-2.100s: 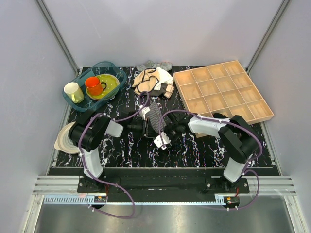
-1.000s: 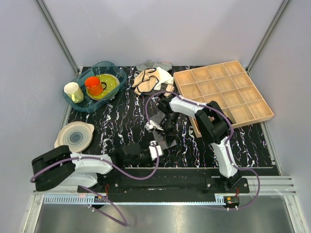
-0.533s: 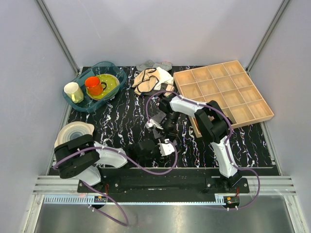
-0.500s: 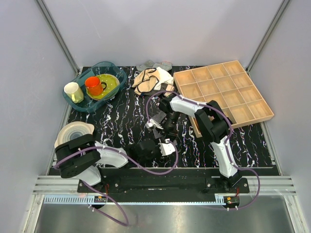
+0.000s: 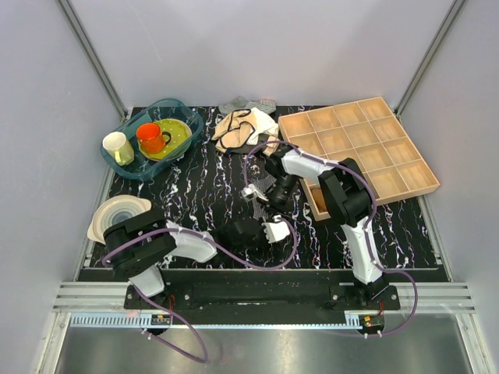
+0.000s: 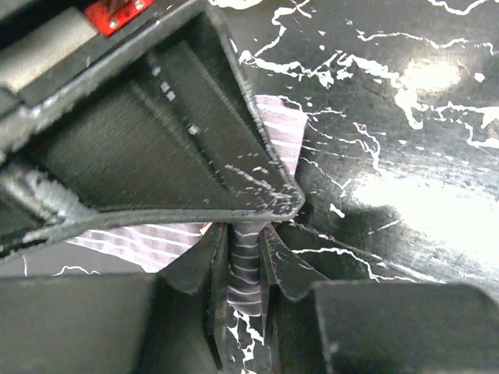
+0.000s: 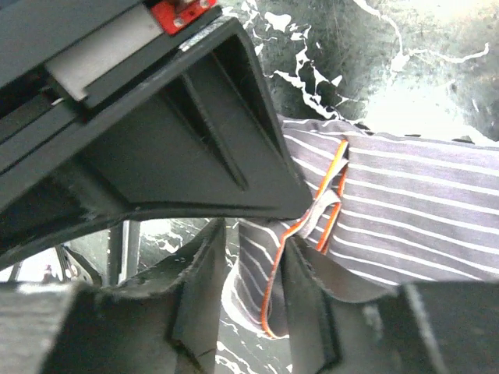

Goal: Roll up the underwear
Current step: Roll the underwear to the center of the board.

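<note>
The underwear [image 5: 266, 184], grey-and-white pinstriped with an orange-red trim, lies bunched at the middle of the black marbled table. My right gripper [image 5: 261, 192] is over it. In the right wrist view a folded edge of the underwear [image 7: 405, 202] with the red trim sits between my fingers [image 7: 300, 288], and the gripper [image 7: 253, 273] is partly open around it. My left gripper [image 5: 270, 227] is just nearer the table's front edge. In the left wrist view it [image 6: 243, 269] is shut on a narrow fold of the underwear [image 6: 245, 261].
A beige-and-white garment with black trim [image 5: 245, 128] lies behind, with a striped piece [image 5: 249, 104] at the back edge. A wooden compartment tray [image 5: 394, 175] stands at the right. A blue basin [image 5: 187, 118] with cups is back left. A plate [image 5: 117, 212] sits at the left.
My left arm has shifted a little to the right at the underwear and closed on a fold. My right gripper has shifted a little to the right with the fabric.
</note>
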Motion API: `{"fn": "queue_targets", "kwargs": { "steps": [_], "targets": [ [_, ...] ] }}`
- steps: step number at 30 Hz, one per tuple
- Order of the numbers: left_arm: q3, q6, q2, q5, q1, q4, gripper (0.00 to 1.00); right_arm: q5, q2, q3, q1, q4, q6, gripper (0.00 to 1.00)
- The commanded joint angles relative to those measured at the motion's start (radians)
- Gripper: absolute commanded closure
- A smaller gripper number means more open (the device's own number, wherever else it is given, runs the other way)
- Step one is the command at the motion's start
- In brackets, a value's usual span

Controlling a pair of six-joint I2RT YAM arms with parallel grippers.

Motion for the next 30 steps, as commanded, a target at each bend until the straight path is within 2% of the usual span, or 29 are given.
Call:
{"fn": "queue_targets", "kwargs": {
  "steps": [1,9,14,18,20,22,25,27,30],
  "targets": [
    [0.018,-0.096,0.05,0.152,0.073,-0.122,0.85,-0.05,-0.09,-0.031,-0.049,-0.005,0.011,0.54],
    [0.116,-0.142,0.119,0.379,0.16,-0.258,0.91,-0.051,-0.207,-0.04,-0.204,0.072,0.038,0.45],
    [0.162,-0.158,0.154,0.504,0.2,-0.324,0.92,-0.051,-0.265,-0.046,-0.278,0.096,0.028,0.44],
    [0.237,-0.19,0.188,0.652,0.281,-0.434,0.93,-0.064,-0.372,-0.119,-0.324,0.15,-0.01,0.44],
    [0.263,-0.219,0.212,0.706,0.318,-0.468,0.93,-0.117,-0.421,-0.191,-0.344,0.188,-0.063,0.42],
    [0.294,-0.262,0.234,0.818,0.383,-0.499,0.93,-0.146,-0.478,-0.236,-0.344,0.198,-0.123,0.41],
    [0.355,-0.296,0.297,0.942,0.453,-0.574,0.93,-0.199,-0.559,-0.352,-0.338,0.221,-0.304,0.36],
    [0.387,-0.328,0.368,1.023,0.505,-0.634,0.92,-0.209,-0.626,-0.449,-0.323,0.285,-0.419,0.29],
    [0.444,-0.342,0.455,1.065,0.556,-0.695,0.91,-0.124,-0.703,-0.573,-0.228,0.475,-0.441,0.25]
  ]
}}
